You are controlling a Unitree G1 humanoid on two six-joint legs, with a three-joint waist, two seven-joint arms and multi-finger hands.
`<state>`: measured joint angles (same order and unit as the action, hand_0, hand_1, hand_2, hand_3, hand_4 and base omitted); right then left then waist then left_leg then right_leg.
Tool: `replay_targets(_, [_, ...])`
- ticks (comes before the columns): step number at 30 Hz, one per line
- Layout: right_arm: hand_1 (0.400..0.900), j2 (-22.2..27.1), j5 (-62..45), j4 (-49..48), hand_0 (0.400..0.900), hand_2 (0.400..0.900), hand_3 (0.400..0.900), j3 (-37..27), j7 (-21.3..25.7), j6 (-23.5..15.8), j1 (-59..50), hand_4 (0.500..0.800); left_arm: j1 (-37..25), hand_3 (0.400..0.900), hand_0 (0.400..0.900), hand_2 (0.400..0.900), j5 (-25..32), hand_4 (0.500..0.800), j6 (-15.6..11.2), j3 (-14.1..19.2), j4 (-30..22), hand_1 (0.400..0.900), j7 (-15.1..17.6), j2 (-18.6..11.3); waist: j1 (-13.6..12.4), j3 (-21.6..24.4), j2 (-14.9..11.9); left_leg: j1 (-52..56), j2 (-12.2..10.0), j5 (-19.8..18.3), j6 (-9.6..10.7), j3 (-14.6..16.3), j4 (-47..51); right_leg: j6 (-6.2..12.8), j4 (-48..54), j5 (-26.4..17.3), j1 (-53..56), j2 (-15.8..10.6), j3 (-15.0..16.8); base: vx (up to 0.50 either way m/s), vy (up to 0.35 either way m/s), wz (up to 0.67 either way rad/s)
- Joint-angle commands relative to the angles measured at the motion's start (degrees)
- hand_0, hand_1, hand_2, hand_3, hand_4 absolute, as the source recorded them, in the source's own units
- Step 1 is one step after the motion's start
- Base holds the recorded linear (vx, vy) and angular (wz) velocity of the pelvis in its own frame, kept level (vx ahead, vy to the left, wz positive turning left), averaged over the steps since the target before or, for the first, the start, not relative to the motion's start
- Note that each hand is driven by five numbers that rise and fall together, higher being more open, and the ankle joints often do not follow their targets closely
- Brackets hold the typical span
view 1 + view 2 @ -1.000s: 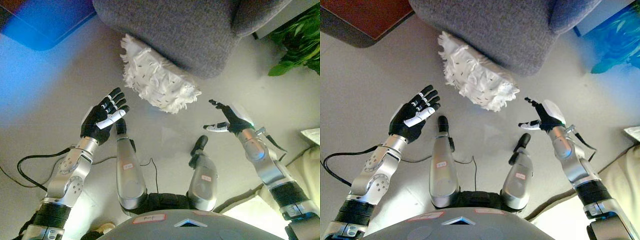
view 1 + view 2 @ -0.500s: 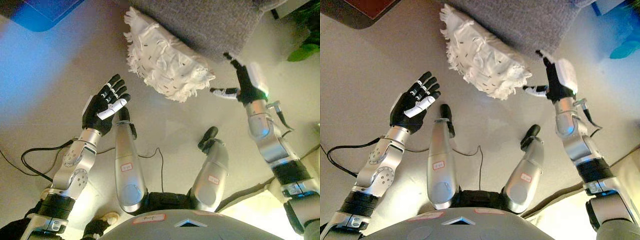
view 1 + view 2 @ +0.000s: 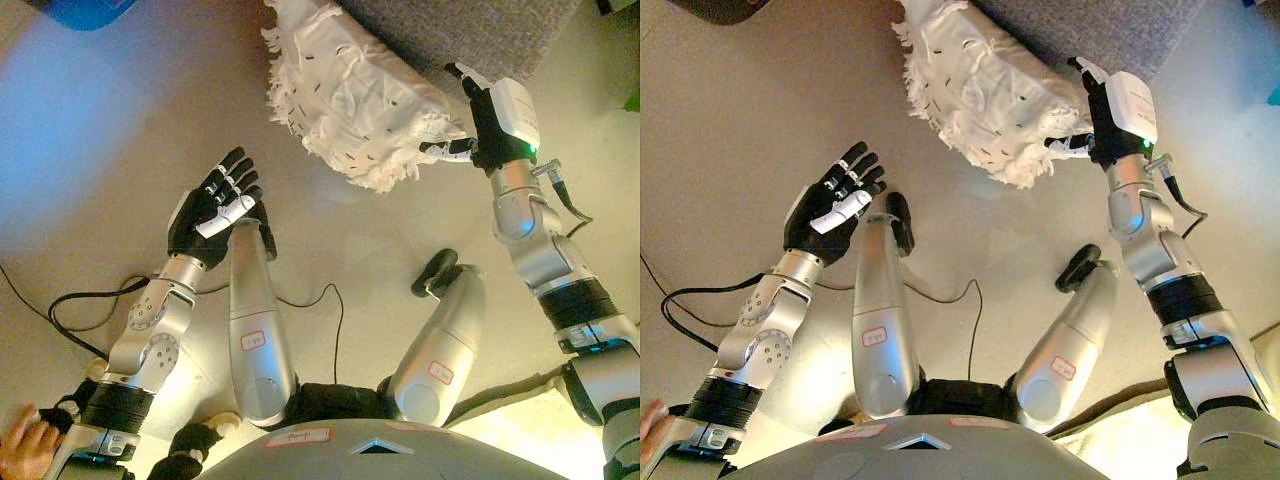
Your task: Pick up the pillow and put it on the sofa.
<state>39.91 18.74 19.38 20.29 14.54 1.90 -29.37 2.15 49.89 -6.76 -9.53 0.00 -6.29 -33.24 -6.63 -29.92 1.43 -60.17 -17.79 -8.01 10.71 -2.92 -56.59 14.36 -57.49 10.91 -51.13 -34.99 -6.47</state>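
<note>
A white fringed pillow (image 3: 350, 95) lies on the floor, leaning against the front of the grey sofa (image 3: 470, 30) at the top of the view. My right hand (image 3: 480, 125) is at the pillow's right end, fingers straight and spread, the thumb touching the fringe. My left hand (image 3: 212, 210) hovers open, palm up, over the floor well below and to the left of the pillow, touching nothing.
Pale floor (image 3: 120, 120) stretches out to the left of the pillow. A person's fingers (image 3: 25, 450) show at the bottom left corner. A dark brown object (image 3: 710, 8) sits at the top left edge.
My right hand has come down and closed in on the pillow's right end, now touching it. The camera has moved toward the sofa. My left hand has also come down, still open.
</note>
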Motion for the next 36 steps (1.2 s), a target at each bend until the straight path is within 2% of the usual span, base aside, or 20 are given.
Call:
replay_targets(1, [0.9,1.61,0.25,1.29,0.9,0.9,0.9,-1.81,1.75,-0.94,-5.91,0.8,-0.73,0.9,0.9,0.9,1.99,0.8,-3.37,0.04,-3.54,0.9,-2.85,0.64,-2.39,1.46,2.41,4.88,-5.64,-9.82,1.43,-2.65,-2.61,0.48,-2.31,-2.79,-7.61,-1.4,6.47,0.04,0.044,0.13])
replay_targets(14, [0.9,0.91,-0.81,8.69,0.9,0.9,0.9,2.63,2.24,2.23,-14.14,0.8,-0.84,0.9,0.9,0.9,3.76,0.8,-5.18,-0.87,-3.33,0.9,-2.77,1.23,-3.37,0.61,4.07,-1.59,-4.63,-14.1,2.32,-6.71,-14.68,-0.37,-13.02,2.5,-14.49,-1.88,10.51,0.0,0.044,0.06])
replay_targets(18, [0.9,0.47,-1.26,12.53,0.9,0.9,0.9,4.38,3.53,4.21,-17.26,0.8,-1.2,0.9,0.9,0.9,3.63,0.8,-5.96,-1.52,-2.89,0.9,-1.98,1.2,-3.98,0.37,4.5,-2.74,-4.46,-14.49,2.25,-7.5,-16.67,-0.85,-15.03,3.54,-15.49,-2.24,10.9,-0.03,0.029,0.05])
replay_targets(22, [0.9,-0.33,-4.18,16.34,0.9,0.9,0.9,6.35,2.42,7.57,-21.01,0.8,-1.92,0.9,0.9,0.9,3.1,0.8,-6.21,-2.09,-2.41,0.9,-1.08,1.35,-4.83,0.15,5.15,-3.56,-3.66,-14.45,1.9,-7.39,-17.42,-1.4,-16.6,4.51,-16.08,-2.45,10.75,-0.03,0.009,0.07])
replay_targets(23, [0.58,-0.62,-5.71,17.08,0.58,0.58,0.58,6.67,1.48,8.9,-21.86,0.608,-2.08,0.9,0.9,0.9,3.0,0.8,-6.21,-2.27,-2.35,0.9,-0.85,1.46,-5.03,0.15,5.28,-3.8,-3.38,-14.36,1.84,-7.26,-17.56,-1.57,-16.82,4.62,-16.17,-2.44,10.66,-0.04,0.003,0.06])
replay_targets(24, [0.4,-0.87,-6.61,17.65,0.4,0.4,0.4,6.76,0.66,9.75,-22.46,0.5,-2.23,0.9,0.9,0.9,2.93,0.8,-6.18,-2.37,-2.3,0.9,-0.83,1.55,-5.17,0.15,5.38,-3.88,-3.15,-14.23,1.77,-7.09,-17.48,-1.7,-16.86,4.67,-16.15,-2.42,10.49,-0.03,0.002,0.05])
replay_targets(30, [0.4,-1.45,-8.48,19.71,0.4,0.4,0.4,8.93,-2.0,13.67,-25.87,0.5,-2.76,0.9,0.9,0.9,2.42,0.8,-6.53,-3.22,-2.15,0.9,-0.85,2.47,-5.88,0.14,5.78,-3.05,-1.87,-13.31,1.42,-5.31,-16.34,-2.41,-15.83,4.09,-14.79,-2.37,8.82,-0.01,0.0,0.02])
replay_targets(36, [0.4,-1.98,-9.07,20.38,0.4,0.4,0.4,9.63,-3.1,15.38,-27.49,0.5,-2.76,0.9,0.9,0.9,1.97,0.8,-6.97,-4.01,-2.55,0.9,0.08,3.13,-6.4,0.12,5.9,-1.99,-0.93,-12.55,0.8,-4.01,-15.05,-3.05,-14.79,3.82,-13.12,-1.96,7.1,0.0,0.0,0.0])
